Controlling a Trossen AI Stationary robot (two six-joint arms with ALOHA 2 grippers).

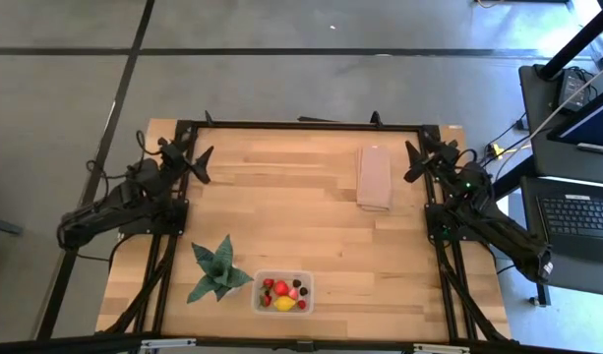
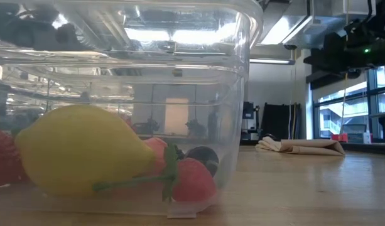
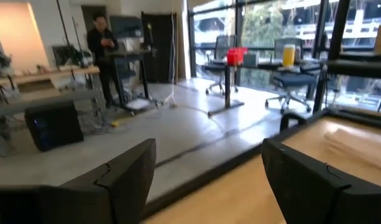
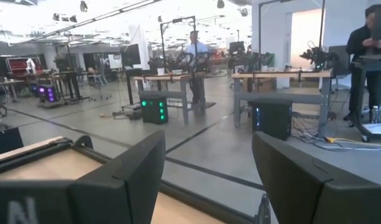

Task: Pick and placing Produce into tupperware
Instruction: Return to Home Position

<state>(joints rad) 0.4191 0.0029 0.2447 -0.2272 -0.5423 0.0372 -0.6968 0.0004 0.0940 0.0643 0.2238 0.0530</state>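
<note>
Produce [image 1: 284,293] first: where is it lying?

It is all sitting inside the tupperware [image 2: 236,88]. A lemon [image 2: 79,154] is lying nearest the low camera, with strawberries [image 2: 192,182] and a dark berry [image 2: 201,156] tucked around it. I am seeing none outside.

And around the tupperware?

It is resting at the near edge of the table [image 1: 301,236], its long axis running along that edge. The plant [image 1: 218,271] is standing just beside it, on the left arm's side. The cloth [image 1: 374,177] is lying well beyond it, toward the right arm.

The grippers?

Both are hanging farthest from the tupperware, near the far corners. The left gripper [image 1: 203,165] is gripping nothing, fingers spread; the right gripper [image 1: 415,162] is likewise parted and empty. Both are facing away from the tupperware, toward the far edge.

Which is sitting nearer?

The left, slightly, I am judging, though the plant is crowding its line. Nothing is looking left to fetch, so the arms are only needing to park, and open wood is lying between them and the tupperware.
</note>
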